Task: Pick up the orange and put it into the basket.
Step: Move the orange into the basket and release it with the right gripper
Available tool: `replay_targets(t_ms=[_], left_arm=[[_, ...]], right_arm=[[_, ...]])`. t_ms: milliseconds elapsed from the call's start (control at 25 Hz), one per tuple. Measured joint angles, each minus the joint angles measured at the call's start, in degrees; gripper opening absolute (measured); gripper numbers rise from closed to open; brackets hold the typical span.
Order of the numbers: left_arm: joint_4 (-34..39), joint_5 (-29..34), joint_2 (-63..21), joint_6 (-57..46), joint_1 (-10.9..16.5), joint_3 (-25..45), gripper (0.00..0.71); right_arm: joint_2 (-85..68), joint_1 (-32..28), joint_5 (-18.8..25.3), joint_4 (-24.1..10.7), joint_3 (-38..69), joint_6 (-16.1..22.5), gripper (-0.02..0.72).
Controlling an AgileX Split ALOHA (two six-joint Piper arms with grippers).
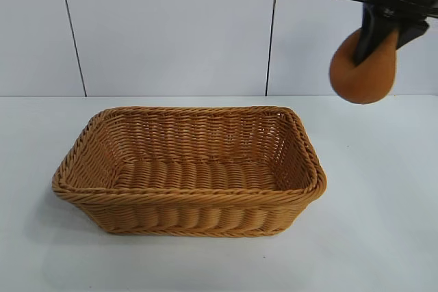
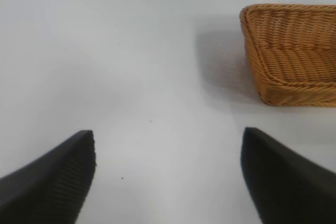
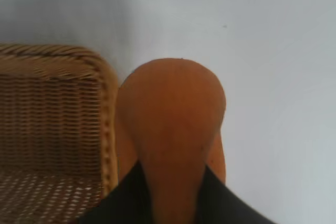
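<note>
Exterior view: right gripper [image 1: 378,32] clamps the orange [image 1: 363,73] aloft, upper right of frame, beyond the basket [image 1: 188,172] rim; carry it leftward over the basket's middle, lower, then release; left gripper [image 2: 168,177] idle, jaws wide, nothing held.

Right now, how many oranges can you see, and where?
1. The orange hangs in the right end effector, high above the table, beyond the right end of the basket. The basket looks empty, and no other orange shows on the table.
</note>
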Motion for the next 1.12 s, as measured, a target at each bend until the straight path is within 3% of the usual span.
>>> replay_targets(t_ms=[160,440,960,1040,1120], left_arm=[[-0.1,0.0,0.0,0.0,0.0,0.0,0.549],[-0.1,0.0,0.0,0.0,0.0,0.0,0.549],[-0.2,0.0,0.0,0.0,0.0,0.0,0.549],[-0.2,0.0,0.0,0.0,0.0,0.0,0.549],[-0.2,0.0,0.0,0.0,0.0,0.0,0.549]], right_arm=[[0.1,8.0,-4.3,2.4,0.0,1.1,0.064],[4.1,18.9,-12.3,3.1,0.0,2.9,0.064],[18.6,20.8,-16.1,0.6,0.0,3.3,0.070],[18.6,20.8,-16.4,0.8,0.0,3.3,0.148],[18.6,20.8,-16.5,0.9,0.0,3.4,0.324]])
